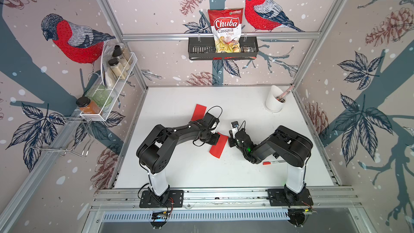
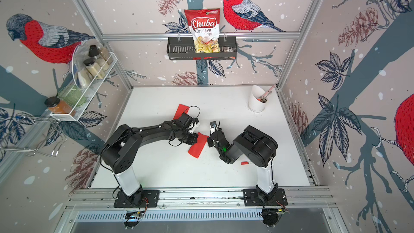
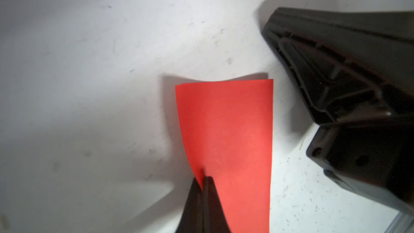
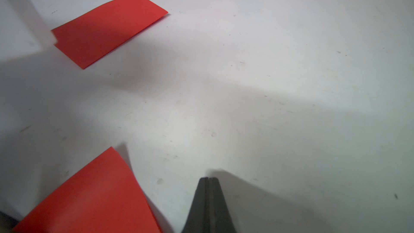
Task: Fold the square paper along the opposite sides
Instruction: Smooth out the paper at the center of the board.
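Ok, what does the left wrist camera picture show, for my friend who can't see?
The left gripper, shut, pinches one long edge of a folded red paper lying on a white table. A black part of the right arm sits close beside it.

Left arm [image 1: 170, 137] and right arm [image 1: 289, 144] both bend in toward the middle of the frame.
In a top view each arm stands up from the bottom rail, folds at its elbow and reaches in, so the two wrists sit near each other. The left gripper [image 3: 204, 179] is pinched on the edge of the red paper [image 3: 226, 131]. The right gripper [image 4: 209, 179] is squeezed tight with nothing in it, tips pointing more sideways than down.
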Available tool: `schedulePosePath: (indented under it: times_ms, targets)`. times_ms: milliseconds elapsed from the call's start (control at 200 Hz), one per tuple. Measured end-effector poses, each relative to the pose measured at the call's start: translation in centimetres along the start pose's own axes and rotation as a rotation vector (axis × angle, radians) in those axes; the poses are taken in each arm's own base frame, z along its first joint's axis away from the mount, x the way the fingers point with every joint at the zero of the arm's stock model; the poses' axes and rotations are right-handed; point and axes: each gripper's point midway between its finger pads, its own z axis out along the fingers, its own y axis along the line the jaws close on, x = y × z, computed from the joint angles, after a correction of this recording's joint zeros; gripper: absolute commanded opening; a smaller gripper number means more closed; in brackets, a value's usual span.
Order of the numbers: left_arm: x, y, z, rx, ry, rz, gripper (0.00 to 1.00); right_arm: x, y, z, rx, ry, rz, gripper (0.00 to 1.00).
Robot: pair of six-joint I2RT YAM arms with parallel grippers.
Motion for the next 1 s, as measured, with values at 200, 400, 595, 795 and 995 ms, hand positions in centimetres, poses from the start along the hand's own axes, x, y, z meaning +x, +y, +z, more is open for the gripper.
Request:
schedulePosePath:
  times_ms: [200,400,595,795,995]
  targets:
    - [-0.8,1.0,-0.2,-0.018,-0.014,-0.021,0.0,-1.5,2.7,-4.4,-0.163,-0.071,-0.07,0.0]
    - [-1.1,1.2,-0.1,-0.025,-0.012,-0.025,0.0,-1.8,8.9,-5.2,-0.349,-0.132,-0.154,0.0]
    - [-1.1,1.2,-0.1,-0.025,-0.006,-0.026,0.0,0.0,9.9,-3.7,-0.362,-0.093,-0.182,0.0]
    - [-1.0,1.3,-0.1,-0.02,-0.003,-0.029,0.0,2.1,10.7,-3.6,-0.37,-0.06,-0.228,0.0]
    - [-1.0,1.4,0.0,-0.02,0.0,-0.033,0.0,2.5,11.3,-4.0,-0.37,-0.092,-0.228,0.0]
